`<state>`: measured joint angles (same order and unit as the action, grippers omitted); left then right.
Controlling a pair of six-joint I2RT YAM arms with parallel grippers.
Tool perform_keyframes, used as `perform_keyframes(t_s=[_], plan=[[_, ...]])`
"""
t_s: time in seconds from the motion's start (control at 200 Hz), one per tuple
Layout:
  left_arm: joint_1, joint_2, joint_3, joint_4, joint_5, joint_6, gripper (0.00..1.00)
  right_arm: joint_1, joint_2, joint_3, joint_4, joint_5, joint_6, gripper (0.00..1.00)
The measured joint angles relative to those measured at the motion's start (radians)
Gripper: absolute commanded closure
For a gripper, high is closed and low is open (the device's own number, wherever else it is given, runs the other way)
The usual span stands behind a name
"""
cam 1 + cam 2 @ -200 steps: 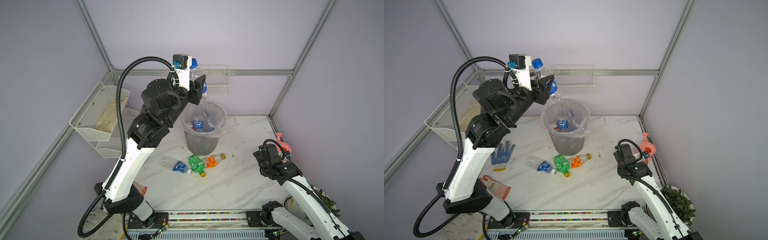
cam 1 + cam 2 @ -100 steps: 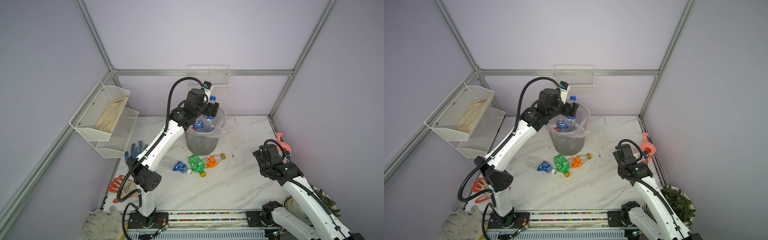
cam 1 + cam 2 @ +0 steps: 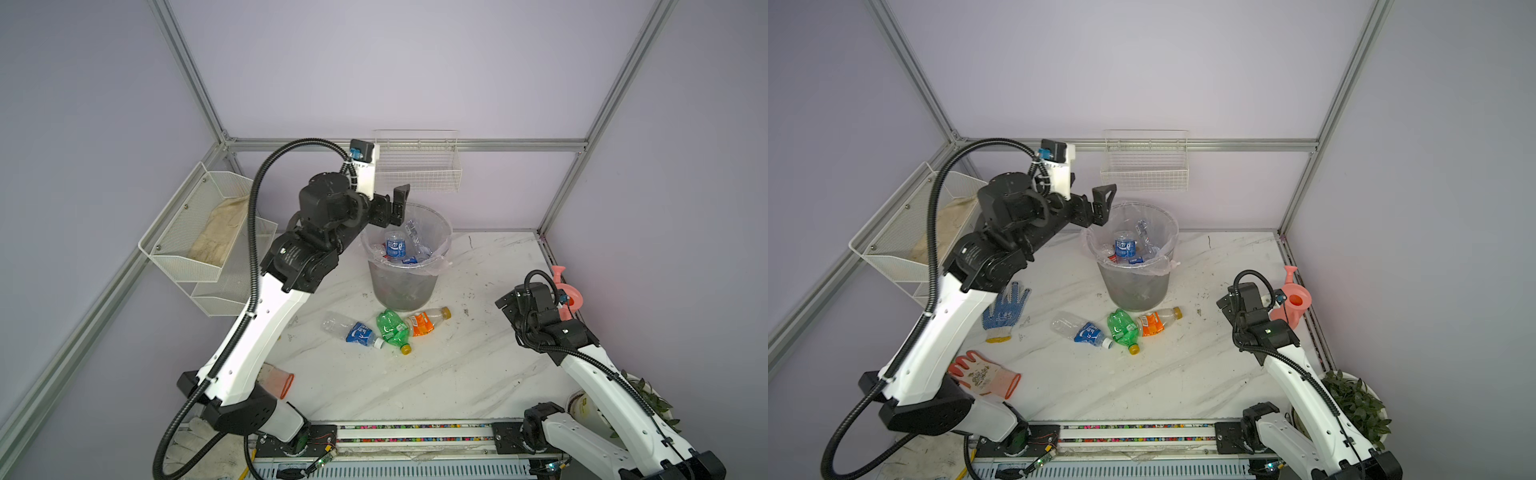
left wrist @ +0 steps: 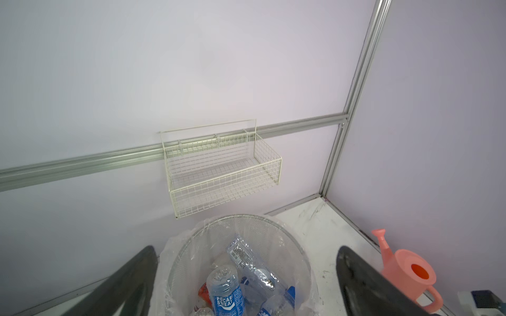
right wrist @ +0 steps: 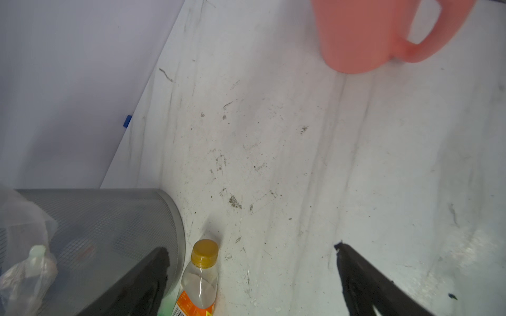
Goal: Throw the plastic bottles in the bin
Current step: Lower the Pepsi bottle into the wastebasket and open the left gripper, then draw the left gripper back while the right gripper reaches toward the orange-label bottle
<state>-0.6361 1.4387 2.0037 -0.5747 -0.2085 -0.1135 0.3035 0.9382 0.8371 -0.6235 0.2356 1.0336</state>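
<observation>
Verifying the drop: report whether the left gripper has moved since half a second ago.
Yes. The left gripper has lifted off the bin mouth, back toward its left rim, open and empty.

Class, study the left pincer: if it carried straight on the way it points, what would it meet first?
Most likely the back wall near the wire basket: the open left pincer aims almost level, over the bin. Depth is unclear; a steeper aim would reach the bin.

Orange-label bottle & pink watering can cut off at view edge; orange glove mostly hidden behind left arm
</observation>
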Motion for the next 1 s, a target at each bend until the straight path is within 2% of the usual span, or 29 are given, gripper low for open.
perform_keyframes(t_s=[0.11, 0.21, 0.39, 0.51, 0.77, 1.0], plan=[[-0.001, -0.09, -0.128, 0.043, -0.01, -0.012, 0.0, 0.0, 0.01, -0.007, 0.075, -0.064, -0.076, 0.04], [-0.001, -0.142, -0.246, 0.056, -0.031, -0.03, 0.0, 0.0, 0.053, -0.028, 0.128, -0.136, -0.093, 0.05], [0.0, -0.229, -0.468, 0.06, -0.071, -0.076, 0.0, 0.018, 0.135, -0.124, 0.248, -0.28, -0.061, 0.07], [0.009, -0.302, -0.586, 0.062, -0.088, -0.126, 0.0, 0.071, 0.156, -0.174, 0.33, -0.34, -0.014, 0.07], [0.066, -0.426, -0.727, 0.061, -0.088, -0.235, 0.0, 0.222, 0.32, -0.183, 0.515, -0.396, 0.079, 0.09], [0.095, -0.48, -0.804, 0.05, -0.087, -0.288, 0.0, 0.25, 0.381, -0.215, 0.61, -0.412, 0.144, 0.1]])
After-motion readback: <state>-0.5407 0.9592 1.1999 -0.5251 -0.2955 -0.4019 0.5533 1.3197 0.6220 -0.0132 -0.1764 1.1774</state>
